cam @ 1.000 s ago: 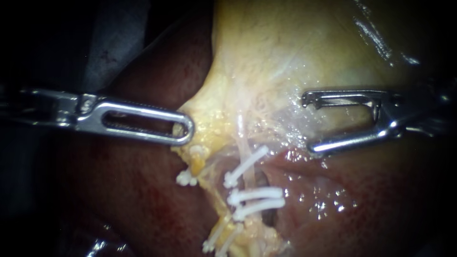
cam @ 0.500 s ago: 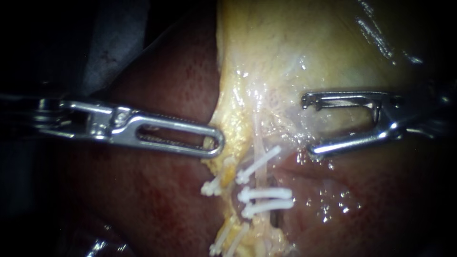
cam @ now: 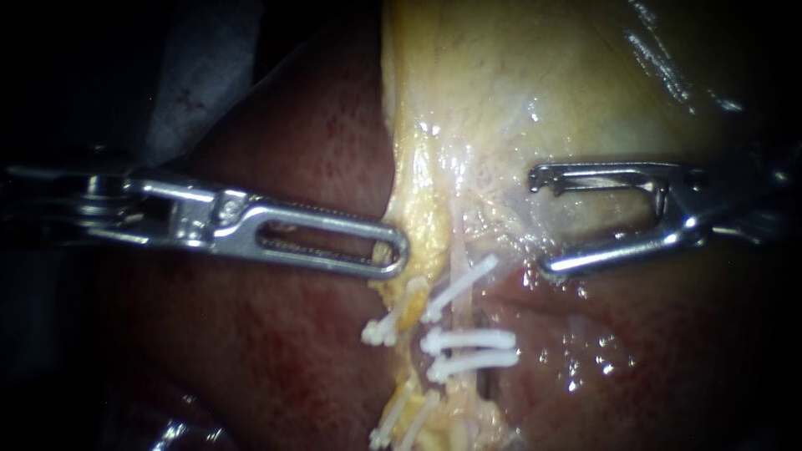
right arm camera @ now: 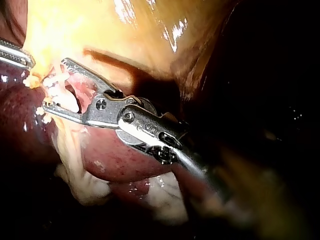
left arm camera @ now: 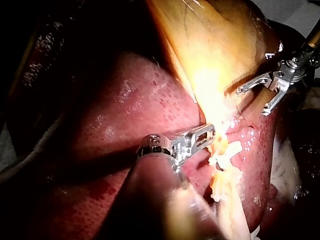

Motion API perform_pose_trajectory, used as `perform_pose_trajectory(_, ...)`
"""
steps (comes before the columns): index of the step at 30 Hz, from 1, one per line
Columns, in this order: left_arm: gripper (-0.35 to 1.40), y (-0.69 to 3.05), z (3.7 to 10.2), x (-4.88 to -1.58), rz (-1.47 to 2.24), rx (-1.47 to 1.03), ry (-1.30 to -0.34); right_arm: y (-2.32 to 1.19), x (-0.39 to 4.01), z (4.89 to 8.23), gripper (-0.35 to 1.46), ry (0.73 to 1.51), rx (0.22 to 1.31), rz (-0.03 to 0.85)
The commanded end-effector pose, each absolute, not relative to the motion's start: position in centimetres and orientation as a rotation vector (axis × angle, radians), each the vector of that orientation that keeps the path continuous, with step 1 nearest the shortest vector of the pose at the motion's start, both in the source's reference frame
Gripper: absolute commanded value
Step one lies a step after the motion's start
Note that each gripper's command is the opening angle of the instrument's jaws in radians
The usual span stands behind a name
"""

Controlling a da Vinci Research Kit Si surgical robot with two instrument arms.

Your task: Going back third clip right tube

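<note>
My left instrument has pushed rightward since a second ago, jaws pinching yellow tissue; my right instrument, mid-right, gapes empty; three white clips cross the right tube, lower centre; left wrist: clips just ahead of the clamped jaws; right wrist: spread jaws beside the clips.

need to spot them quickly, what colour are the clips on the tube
White, against yellowish tissue; the clips show best in the endoscope view.

Clips on the tube, between left instrument and right instrument, gallbladder above.
</note>
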State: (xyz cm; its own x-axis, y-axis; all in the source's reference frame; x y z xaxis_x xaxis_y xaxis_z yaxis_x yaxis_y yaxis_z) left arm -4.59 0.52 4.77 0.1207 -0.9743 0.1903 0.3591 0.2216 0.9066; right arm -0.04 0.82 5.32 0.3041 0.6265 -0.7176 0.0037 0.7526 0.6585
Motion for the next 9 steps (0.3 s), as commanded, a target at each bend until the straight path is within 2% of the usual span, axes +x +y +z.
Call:
perform_pose_trajectory(1,-0.35,0.52,4.77,-4.59,-1.152,0.82,-0.965,0.82,-0.04,5.32,0.6,1.205,0.621,0.45)
perform_pose_trajectory(9,-0.35,0.52,4.76,-4.59,-1.152,0.82,-0.965,0.82,-0.04,5.32,0.6,1.205,0.621,0.45)
